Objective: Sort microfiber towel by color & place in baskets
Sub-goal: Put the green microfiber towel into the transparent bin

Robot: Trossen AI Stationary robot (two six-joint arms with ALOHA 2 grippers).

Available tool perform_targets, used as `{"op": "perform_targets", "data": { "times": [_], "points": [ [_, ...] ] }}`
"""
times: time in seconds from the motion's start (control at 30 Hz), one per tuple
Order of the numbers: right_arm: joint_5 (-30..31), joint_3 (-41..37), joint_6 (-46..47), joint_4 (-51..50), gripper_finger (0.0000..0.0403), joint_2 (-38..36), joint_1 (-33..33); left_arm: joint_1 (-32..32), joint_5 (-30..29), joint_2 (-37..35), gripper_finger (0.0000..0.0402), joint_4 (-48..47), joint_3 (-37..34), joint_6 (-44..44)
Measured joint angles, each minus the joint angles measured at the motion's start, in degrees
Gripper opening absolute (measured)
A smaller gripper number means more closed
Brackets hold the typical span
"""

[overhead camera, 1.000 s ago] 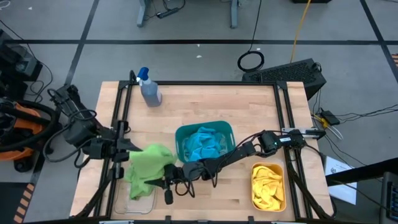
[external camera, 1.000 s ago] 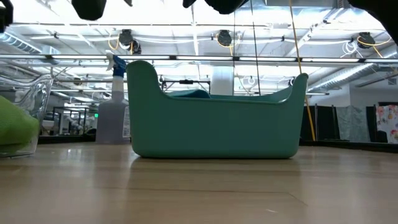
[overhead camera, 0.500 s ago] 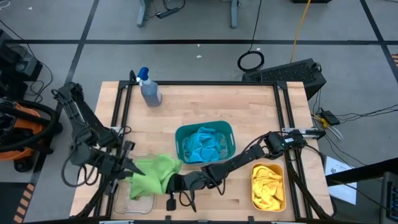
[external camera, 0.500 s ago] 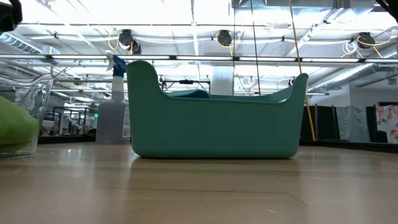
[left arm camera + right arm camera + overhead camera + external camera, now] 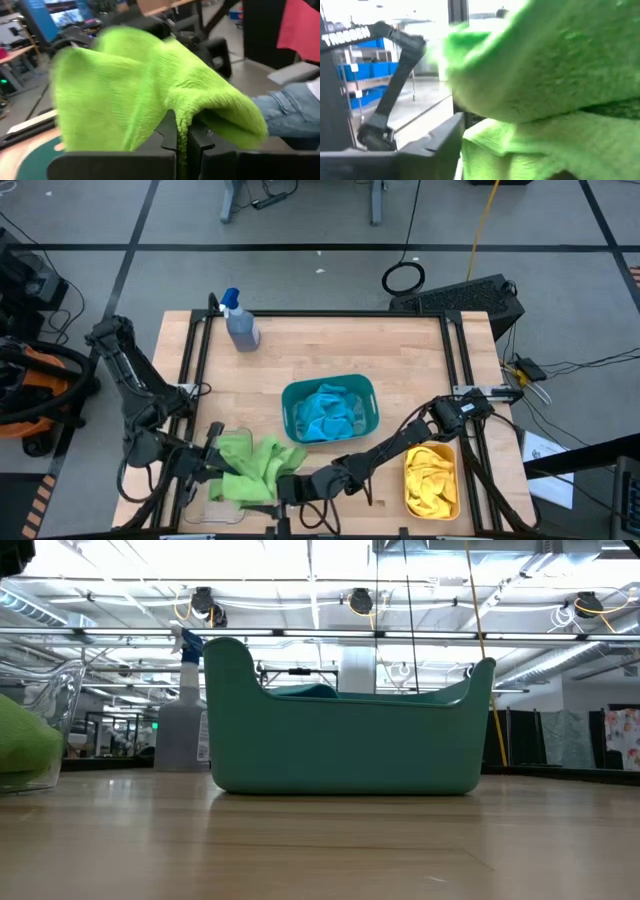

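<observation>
Left gripper [image 5: 205, 464] sits at the near left edge of the table, fingers pressed together on a fold of lime green towel [image 5: 252, 467]; the left wrist view shows the cloth [image 5: 145, 90] pinched between the 2 dark fingers and draped over them. Right gripper [image 5: 287, 486] reaches in from the other side, just beside the same green bundle. The right wrist view is filled with green cloth [image 5: 545, 95], but those fingers are spread, not pinching.

Green towel is held up in the air above the clear basket [image 5: 222, 512]. Teal basket [image 5: 329, 409] at table centre holds blue towels [image 5: 330, 412]. Orange basket [image 5: 432, 480] at near right holds yellow towels [image 5: 430, 476]. Spray bottle [image 5: 239, 320] stands well apart at the far left.

Risks, as judged:
- Both grippers crowd 1 bundle; a pull by either could drag cloth away from the basket.
- The light clear basket sits at the table edge; a snagged towel could tip or shift it.
- If the left gripper lets go too far right, the towel falls onto the table.

Hard to make out: whether the green bundle is 1 towel or 2; most of the clear basket, hidden by cloth. Low view shows only a green edge [image 5: 25, 745] at far left, no grippers.
</observation>
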Motion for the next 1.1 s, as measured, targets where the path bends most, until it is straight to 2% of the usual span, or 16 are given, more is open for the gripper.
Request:
{"op": "perform_targets", "data": {
  "times": [0.13,0.27,0.4,0.5,0.67,0.87,1.0,1.1],
  "points": [
    [-0.06,0.0,1.49,0.59,0.0266,0.0,0.11,0.02,0.52,1.62,0.0005,0.09,0.0,-0.01],
    [-0.65,-0.02,3.21,0.24,0.0306,0.04,-0.08,0.02,1.61,2.77,0.0005,0.23,0.02,0.03],
    [0.79,-0.07,3.5,0.81,0.0318,0.17,-0.98,-0.01,4.36,4.27,0.0005,-0.16,0.05,0.03],
    [3.39,0.0,3.33,1.41,0.0311,0.11,-1.65,-0.02,7.26,5.44,0.0005,-0.45,-0.09,0.05],
    [3.16,0.0,3.21,0.93,0.025,0.11,-1.59,0.02,7.71,6.18,0.0005,-0.41,-0.07,0.05],
    [3.1,0.0,1.6,0.18,0.0108,0.11,-1.7,0.02,6.68,6.1,0.0018,-0.2,-0.02,0.45],
    [2.99,0.02,0.09,-0.6,0.002,0.09,-1.48,-0.97,6.69,6.09,0.0064,-0.19,-0.02,0.03],
    [2.95,0.02,-0.1,-0.62,0.0018,0.09,-1.55,-1.84,6.61,6.09,0.0122,0.82,-0.02,0.03]
  ]
}}
